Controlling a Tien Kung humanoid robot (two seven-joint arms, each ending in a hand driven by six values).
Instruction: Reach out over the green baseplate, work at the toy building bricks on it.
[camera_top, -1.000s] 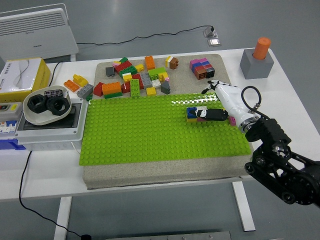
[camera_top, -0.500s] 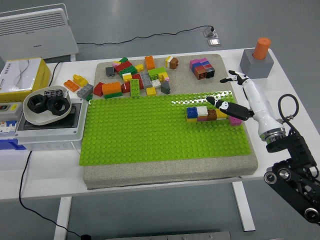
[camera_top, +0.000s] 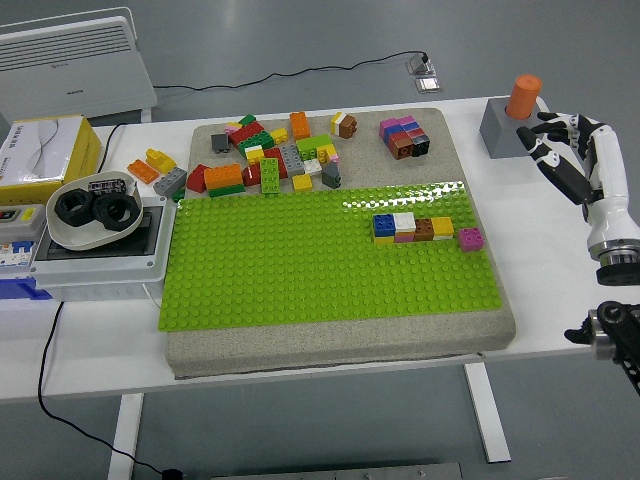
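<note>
The green baseplate lies on a beige slab in the middle of the table. A short row of bricks stands on its right part: blue, white, brown and yellow, with a pink brick at the right end. A pile of loose bricks lies on the slab behind the plate. My right hand is raised off the right side of the table, clear of the plate, with its fingers spread and holding nothing. The left arm is out of view.
A stack of dark bricks sits at the slab's back right. A grey block with an orange cylinder stands at the far right, next to my hand. A white bowl of black rings sits on a grey box at the left.
My right hand has lifted off the brick row and pulled back to the right, off the plate. The row of bricks stays on the plate, now uncovered.
</note>
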